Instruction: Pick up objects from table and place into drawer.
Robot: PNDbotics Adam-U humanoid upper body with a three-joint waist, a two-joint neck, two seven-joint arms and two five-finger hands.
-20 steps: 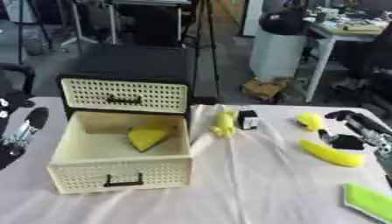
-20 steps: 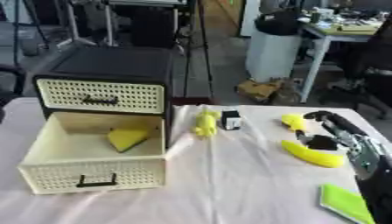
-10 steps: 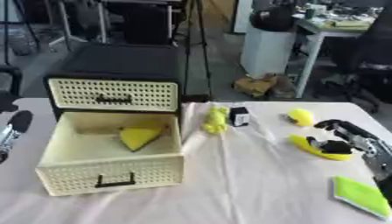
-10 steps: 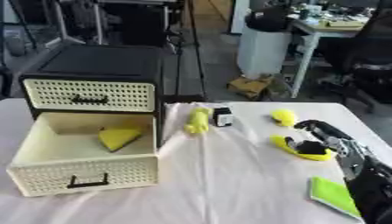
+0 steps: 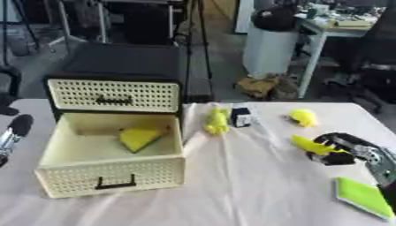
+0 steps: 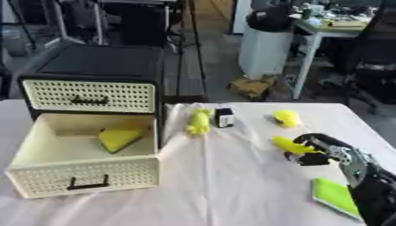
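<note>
We are curling our right hand [image 6: 321, 152] around one long yellow piece [image 6: 288, 145], lying far-left to near-right on the table's [image 6: 232, 185] right side. One yellow wedge [image 6: 116, 139] is sitting in the open drawer [image 6: 77, 174]; our left hand [image 5: 12, 132] is showing at the left edge, its fingers untellable.

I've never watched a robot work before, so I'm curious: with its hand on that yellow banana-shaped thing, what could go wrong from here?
The right hand curls round only one end of the yellow banana-shaped object, so it might tip or slip when lifted. The open drawer sits far across the table, and the carry passes near the small yellow toy and the black-and-white item, which could get knocked.
</note>
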